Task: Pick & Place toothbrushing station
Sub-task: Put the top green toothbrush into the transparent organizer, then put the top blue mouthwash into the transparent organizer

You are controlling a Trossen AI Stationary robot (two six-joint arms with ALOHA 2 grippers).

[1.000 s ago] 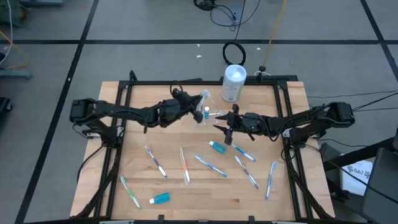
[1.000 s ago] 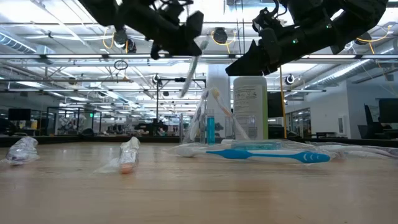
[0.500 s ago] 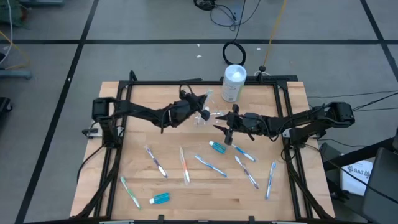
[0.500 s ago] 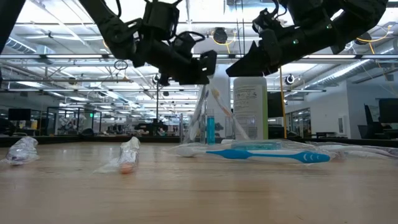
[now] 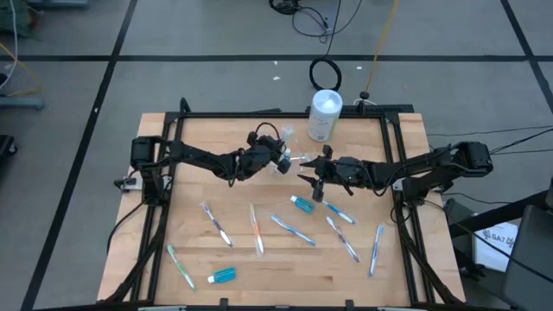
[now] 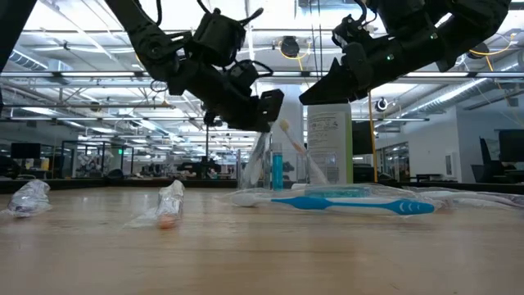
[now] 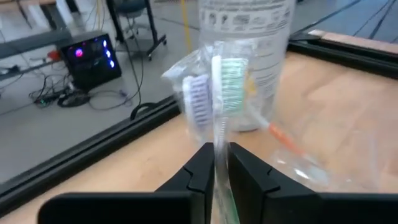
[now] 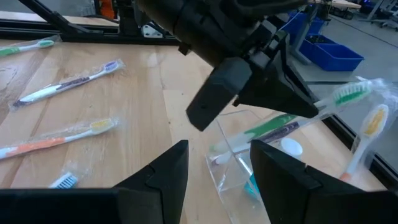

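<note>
While the left gripper [image 7: 221, 163] pinches a green toothbrush [image 7: 227, 81] near the white canister [image 5: 325, 114], handle steeply upright, bristles up, the right gripper [image 8: 217, 163] hovers spread beside it.

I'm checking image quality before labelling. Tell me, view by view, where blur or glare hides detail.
Left wrist view: the white cylindrical canister and the green-bristled toothbrush are soft. Low view: bright ceiling lights silhouette both arms; the blue-handled toothbrush stays readable. Right wrist view: the clear plastic holder shows glints; the background is blurred. High view: evenly lit, but the toothbrushes are tiny.
</note>
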